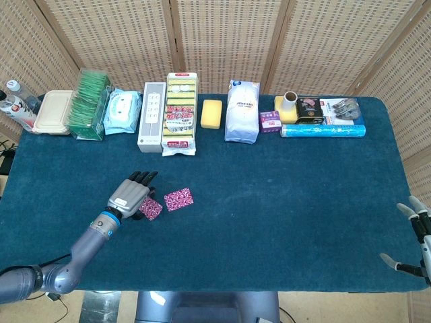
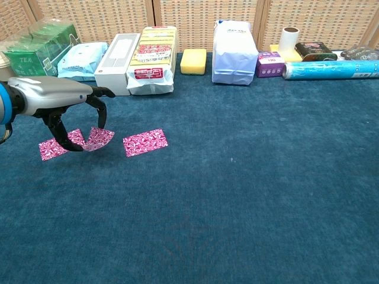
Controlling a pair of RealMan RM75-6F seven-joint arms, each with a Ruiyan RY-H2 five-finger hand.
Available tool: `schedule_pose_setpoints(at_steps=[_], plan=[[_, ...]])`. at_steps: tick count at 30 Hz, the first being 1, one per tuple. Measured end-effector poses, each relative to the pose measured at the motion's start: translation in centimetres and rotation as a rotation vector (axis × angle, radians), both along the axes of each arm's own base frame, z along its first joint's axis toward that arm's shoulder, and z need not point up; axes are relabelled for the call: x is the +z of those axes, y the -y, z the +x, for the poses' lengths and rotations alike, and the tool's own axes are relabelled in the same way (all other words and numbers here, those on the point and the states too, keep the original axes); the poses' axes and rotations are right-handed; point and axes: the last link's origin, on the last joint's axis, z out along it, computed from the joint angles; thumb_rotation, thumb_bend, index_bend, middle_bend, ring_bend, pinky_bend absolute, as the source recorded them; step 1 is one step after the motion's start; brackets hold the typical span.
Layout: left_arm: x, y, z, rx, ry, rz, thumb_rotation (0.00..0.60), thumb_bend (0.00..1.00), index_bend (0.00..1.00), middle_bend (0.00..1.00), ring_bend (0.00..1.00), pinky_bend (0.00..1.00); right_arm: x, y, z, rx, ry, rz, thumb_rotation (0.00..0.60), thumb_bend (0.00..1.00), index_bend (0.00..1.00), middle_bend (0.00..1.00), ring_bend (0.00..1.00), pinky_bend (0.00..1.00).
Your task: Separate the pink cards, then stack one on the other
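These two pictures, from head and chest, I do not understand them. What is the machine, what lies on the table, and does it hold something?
It is a robot with two arms, each ending in a hand like a person's. One camera looks down from its head, the other looks forward from its chest. The left hand pinches one pink card in its fingers, lifted and tilted. Two more pink cards lie flat on the blue table: one under the hand, one to the right. The right hand hangs open at the table's edge, holding nothing. Along the back stand packages, such as a yellow sponge and a white bag.
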Motion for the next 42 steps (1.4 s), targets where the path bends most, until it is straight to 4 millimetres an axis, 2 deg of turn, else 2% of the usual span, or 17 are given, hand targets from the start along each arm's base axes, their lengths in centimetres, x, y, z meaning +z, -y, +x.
schedule_pose_setpoints(at_steps=[4, 7, 14, 17, 25, 33, 42], plan=[[-0.2, -0.5, 1.7, 0.100, 0.018, -0.017, 0.600, 0.20, 0.45, 0.00, 0.03, 0.21, 0.0, 0.0, 0.0, 0.001, 0.002, 0.002, 0.600, 0.00, 0.10, 0.00, 0.00, 0.00], [-0.5, -0.8, 3.1, 0.157, 0.027, -0.030, 0.600, 0.20, 0.45, 0.00, 0.04, 0.25, 0.0, 0.0, 0.0, 0.002, 0.003, 0.003, 0.600, 0.00, 0.10, 0.00, 0.00, 0.00], [-1.3, -1.8, 6.2, 0.252, 0.030, -0.038, 0.600, 0.21, 0.45, 0.00, 0.05, 0.26, 0.1, 0.0, -0.1, 0.005, 0.009, 0.004, 0.600, 0.00, 0.10, 0.00, 0.00, 0.00], [-1.6, -2.1, 6.8, 0.296, 0.028, -0.035, 0.600, 0.21, 0.45, 0.00, 0.05, 0.26, 0.1, 0.1, -0.1, 0.003, 0.012, 0.006, 0.600, 0.00, 0.10, 0.00, 0.00, 0.00], [-2.3, -3.2, 7.8, 0.456, 0.058, -0.030, 0.600, 0.21, 0.45, 0.00, 0.05, 0.27, 0.4, 0.2, -0.3, 0.002, 0.028, 0.008, 0.600, 0.00, 0.10, 0.00, 0.00, 0.00], [-2.8, -4.8, 9.0, 0.530, 0.110, 0.016, 0.600, 0.23, 0.45, 0.00, 0.05, 0.20, 0.6, 0.3, -0.5, 0.003, 0.046, 0.011, 0.600, 0.00, 0.10, 0.00, 0.00, 0.00], [-3.8, -5.2, 9.8, 0.653, 0.195, 0.020, 0.600, 0.24, 0.45, 0.00, 0.05, 0.19, 0.7, 0.3, -0.5, 0.010, 0.060, 0.019, 0.600, 0.00, 0.10, 0.00, 0.00, 0.00]])
